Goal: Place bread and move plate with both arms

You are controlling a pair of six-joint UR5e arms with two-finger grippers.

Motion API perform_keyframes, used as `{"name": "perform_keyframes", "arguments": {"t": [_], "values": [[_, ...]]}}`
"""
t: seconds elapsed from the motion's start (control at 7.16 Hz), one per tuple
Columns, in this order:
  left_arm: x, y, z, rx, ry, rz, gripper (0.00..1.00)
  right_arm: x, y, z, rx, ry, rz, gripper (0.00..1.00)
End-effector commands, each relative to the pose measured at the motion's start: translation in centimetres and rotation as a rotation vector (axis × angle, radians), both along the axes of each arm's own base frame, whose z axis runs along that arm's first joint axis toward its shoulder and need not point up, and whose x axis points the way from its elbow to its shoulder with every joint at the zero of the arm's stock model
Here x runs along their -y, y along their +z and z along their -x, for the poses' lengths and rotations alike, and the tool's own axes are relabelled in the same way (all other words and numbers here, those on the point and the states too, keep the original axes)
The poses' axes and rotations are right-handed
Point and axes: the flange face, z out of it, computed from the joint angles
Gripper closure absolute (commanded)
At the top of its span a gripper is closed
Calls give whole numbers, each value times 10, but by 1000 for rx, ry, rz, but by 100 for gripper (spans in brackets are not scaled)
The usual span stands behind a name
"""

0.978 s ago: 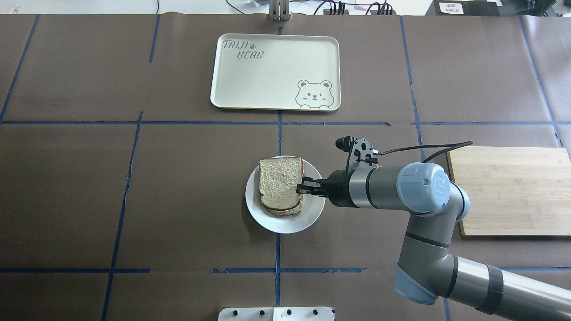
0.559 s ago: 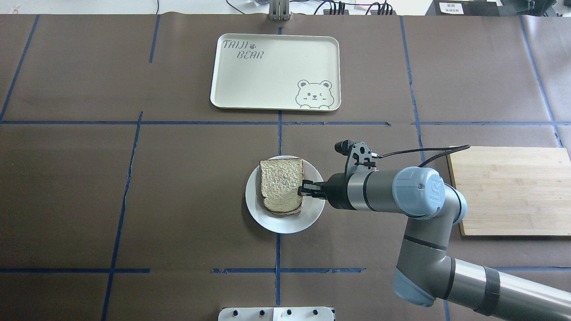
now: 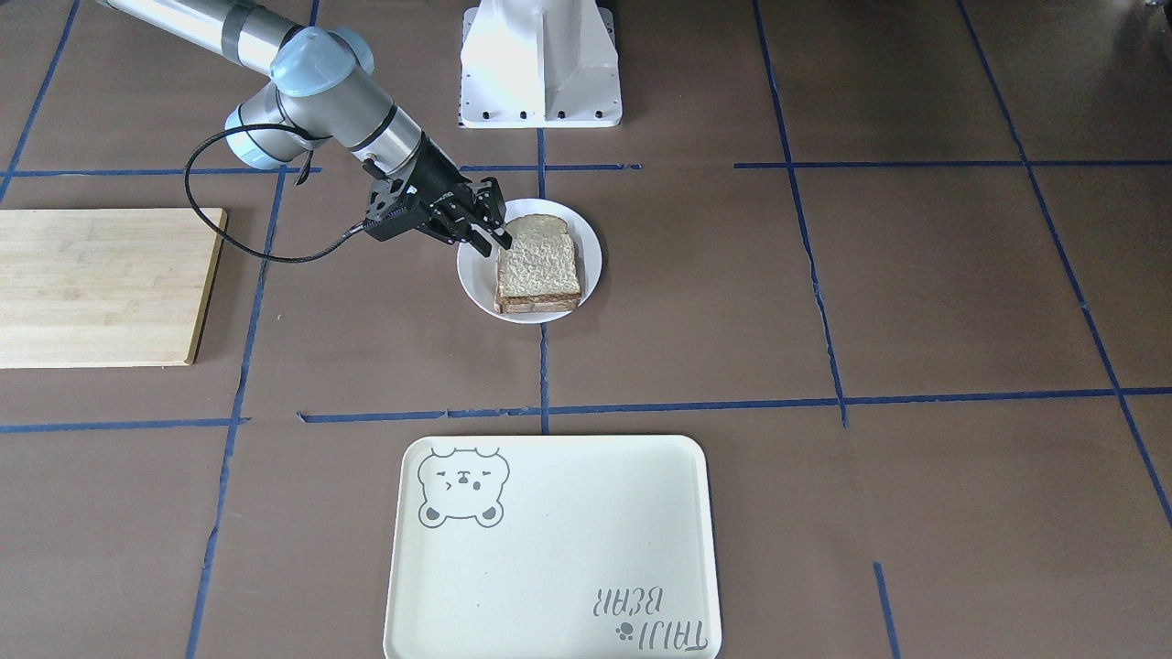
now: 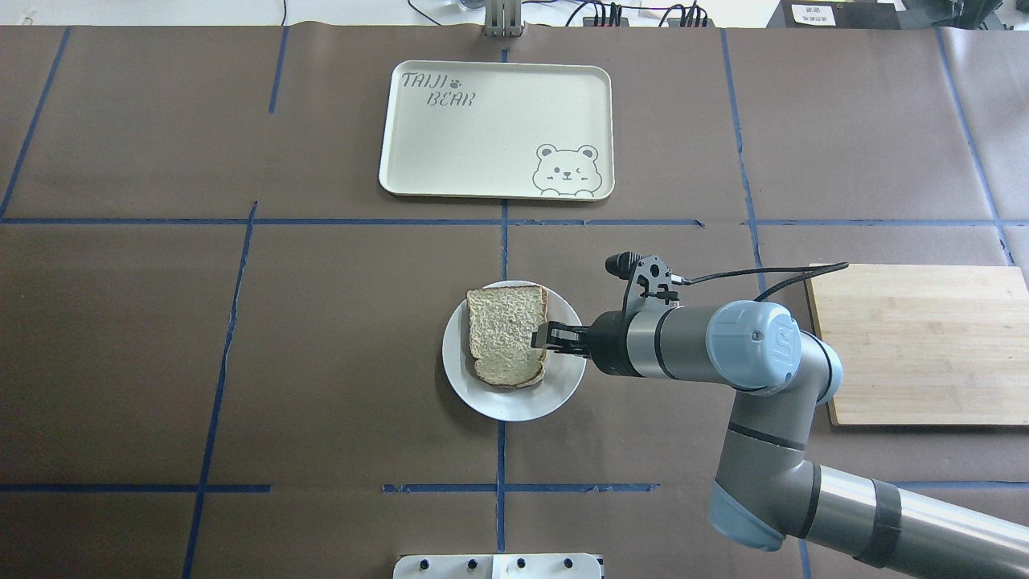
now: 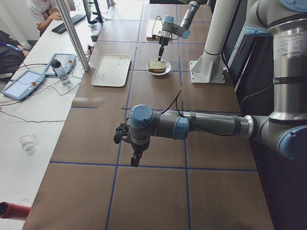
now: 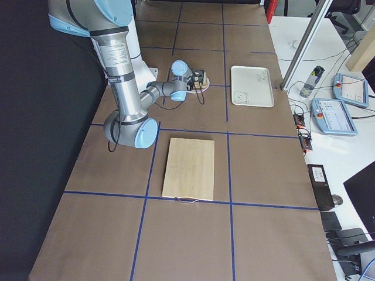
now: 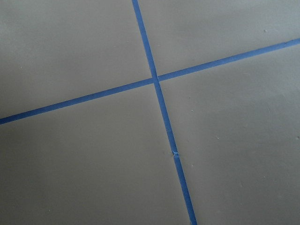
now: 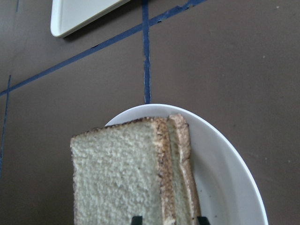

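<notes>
The bread (image 4: 506,334) lies flat on a second slice (image 3: 538,304), its edge right at the tips of our right pincer (image 4: 542,337). Both rest on the plate (image 4: 514,406) beneath those tips. The jaws stand parted wider than the crust and, we judge, grip nothing. We should back out straight and slightly upward, so no finger drags the bread askew. Our left pincer (image 5: 135,155) hangs well apart from it over the counter (image 4: 321,362); we cannot tell its opening.

Bread (image 3: 540,258) on plate (image 3: 591,249), claw (image 3: 492,240) beside
</notes>
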Motion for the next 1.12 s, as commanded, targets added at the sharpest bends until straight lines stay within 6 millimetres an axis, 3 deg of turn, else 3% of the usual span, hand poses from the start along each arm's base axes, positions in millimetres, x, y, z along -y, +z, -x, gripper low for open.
{"name": "perform_keyframes", "arguments": {"t": [0.0, 0.42, 0.7, 0.84, 0.98], "values": [[1, -3, 0, 2, 0, -8, 0, 47, -3, -27, -98, -48, 88, 0], [12, -14, 0, -1, 0, -81, 0, 140, 31, -127, -290, -155, 98, 0], [14, -35, -7, -62, -67, -46, 0, 196, 63, -214, -467, -251, -41, 0], [19, -48, -32, -114, -76, -54, 0, 208, 95, -259, -541, -300, -101, 0], [22, -66, -52, -160, -119, -79, 0, 203, 140, -313, -596, -346, -170, 0]]}}
